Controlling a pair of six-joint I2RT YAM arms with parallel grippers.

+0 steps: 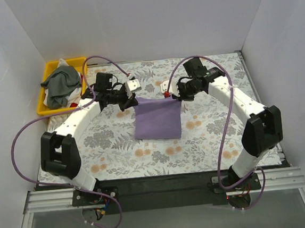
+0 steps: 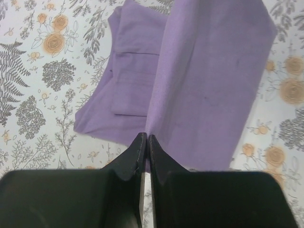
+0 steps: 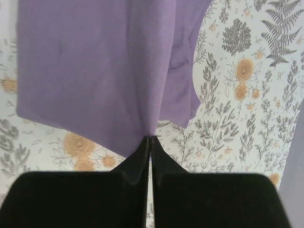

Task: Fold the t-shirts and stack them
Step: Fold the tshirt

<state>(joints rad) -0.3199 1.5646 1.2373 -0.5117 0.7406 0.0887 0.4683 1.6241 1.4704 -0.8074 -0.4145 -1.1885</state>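
Left claw and right claw each pinch a far corner of the lilac shirt on the counter. Wrist views show its folded layers; only the top view shows the grey shirt in the tray.

A tally of what the one floral bench carries, mostly in pairs.

Two arms, the left arm and the right arm, carry two end effectors: the left end effector and the right end effector, each with two fingers pressed together on cloth. There are two t-shirts: one lilac t-shirt hanging between the end effectors, and one grey-green t-shirt well to the left of the left end effector. It lies in the one yellow tray. Two purple cables, the left cable and the right cable, loop out, one from each arm.
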